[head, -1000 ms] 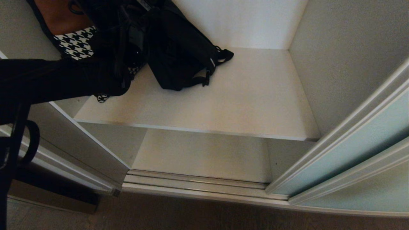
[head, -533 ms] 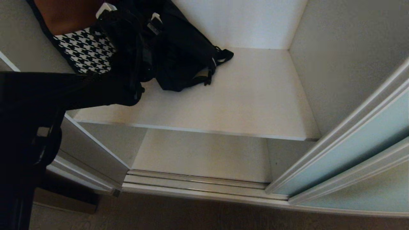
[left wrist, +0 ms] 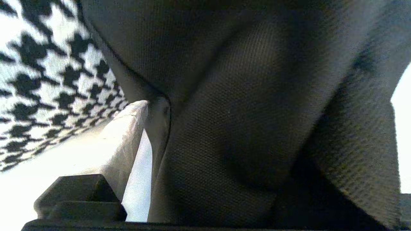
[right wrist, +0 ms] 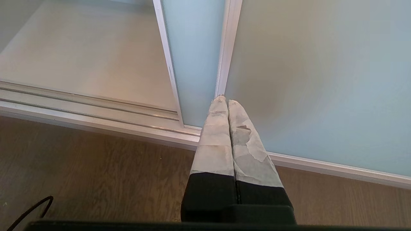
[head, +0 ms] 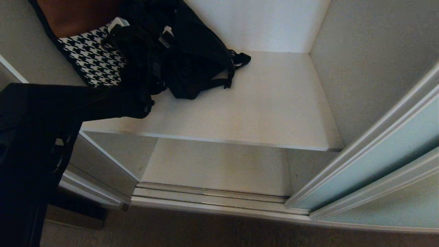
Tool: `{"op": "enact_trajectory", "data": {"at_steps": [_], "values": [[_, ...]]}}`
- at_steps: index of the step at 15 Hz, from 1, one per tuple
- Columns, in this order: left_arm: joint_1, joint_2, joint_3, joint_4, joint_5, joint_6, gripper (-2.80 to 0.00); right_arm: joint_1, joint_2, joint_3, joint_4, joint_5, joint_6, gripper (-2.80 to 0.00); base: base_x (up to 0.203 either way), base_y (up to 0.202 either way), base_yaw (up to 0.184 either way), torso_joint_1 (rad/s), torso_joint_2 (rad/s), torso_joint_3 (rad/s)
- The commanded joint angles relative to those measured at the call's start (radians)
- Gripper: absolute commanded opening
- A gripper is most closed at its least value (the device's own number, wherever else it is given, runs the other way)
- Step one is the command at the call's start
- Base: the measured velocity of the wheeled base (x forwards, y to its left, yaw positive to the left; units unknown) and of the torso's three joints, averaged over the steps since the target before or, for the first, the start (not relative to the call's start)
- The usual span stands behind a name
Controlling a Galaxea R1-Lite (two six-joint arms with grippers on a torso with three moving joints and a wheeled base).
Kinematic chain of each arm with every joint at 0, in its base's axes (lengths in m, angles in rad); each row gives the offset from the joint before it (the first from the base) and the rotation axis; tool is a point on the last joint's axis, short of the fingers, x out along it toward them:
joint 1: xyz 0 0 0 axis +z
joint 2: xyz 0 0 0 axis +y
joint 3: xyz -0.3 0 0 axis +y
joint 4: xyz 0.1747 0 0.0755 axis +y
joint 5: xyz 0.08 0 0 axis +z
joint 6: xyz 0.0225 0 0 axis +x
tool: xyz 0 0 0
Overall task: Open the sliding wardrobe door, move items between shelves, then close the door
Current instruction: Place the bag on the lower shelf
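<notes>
Head view: the left gripper [head: 142, 29] reaches in at the far left of the upper shelf [head: 260, 113], its white-tipped fingers [head: 118, 23] spread wide across the black bag [head: 195, 65], which lies slumped on that shelf beside a houndstooth bag [head: 92, 58]. Out to the right, the sliding wardrobe door [head: 374, 161] stands pushed aside. The right gripper [right wrist: 227, 102] hangs near the floor [right wrist: 96, 166], fingers pressed together.
</notes>
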Motion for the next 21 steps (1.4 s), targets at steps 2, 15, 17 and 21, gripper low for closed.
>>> {"op": "enact_trajectory", "data": {"at_steps": [2,15,17,21], "values": [[0.008,0.027,-0.008,-0.003,-0.006,-0.003,-2.80,0.000,-0.002,0.002,0.000,0.000,0.000,-2.80,0.000,0.000,0.000,0.000,0.00,0.000],[-0.006,-0.041,-0.005,0.047,-0.072,0.012,-2.80,0.000,-0.002,0.002,0.000,0.000,0.000,-2.80,0.000,0.000,0.000,0.000,0.00,0.000],[-0.016,-0.100,-0.002,0.144,-0.090,0.065,-2.80,0.000,-0.003,0.002,0.000,0.000,0.000,-2.80,0.000,0.000,0.000,0.000,0.00,0.000],[-0.055,-0.181,0.003,0.248,-0.123,0.153,-2.80,0.000,-0.002,0.002,0.000,0.000,0.000,-2.80,0.000,0.000,0.000,0.000,0.00,0.000]]}}
